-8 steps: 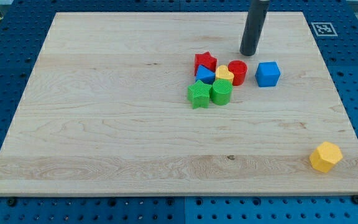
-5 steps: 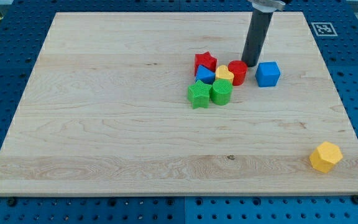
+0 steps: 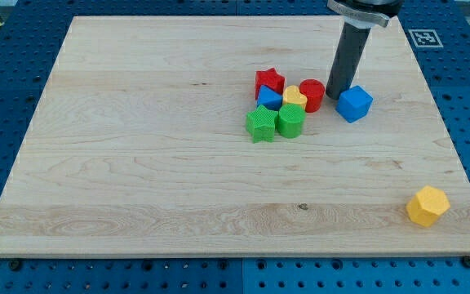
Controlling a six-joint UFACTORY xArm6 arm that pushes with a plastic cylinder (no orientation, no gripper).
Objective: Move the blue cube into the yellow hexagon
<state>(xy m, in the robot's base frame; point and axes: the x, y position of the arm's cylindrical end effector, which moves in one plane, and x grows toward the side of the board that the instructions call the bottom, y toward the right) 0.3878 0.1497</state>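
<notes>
The blue cube (image 3: 355, 104) sits right of the middle of the wooden board (image 3: 137, 163), turned slightly askew. My tip (image 3: 339, 98) stands at its left edge, touching it, between the cube and the red cylinder (image 3: 312, 95). The yellow hexagon (image 3: 427, 205) lies far off near the board's bottom right corner.
A tight cluster lies left of my tip: a red star (image 3: 269, 82), a blue triangular block (image 3: 268, 98), a yellow heart (image 3: 294, 99), a green star (image 3: 260, 123) and a green cylinder (image 3: 290, 121). A fiducial marker (image 3: 425, 37) is at the top right.
My tip moved down and to the right, from above the red cylinder to the blue cube's left edge. The cube shifted slightly right and down and rotated.
</notes>
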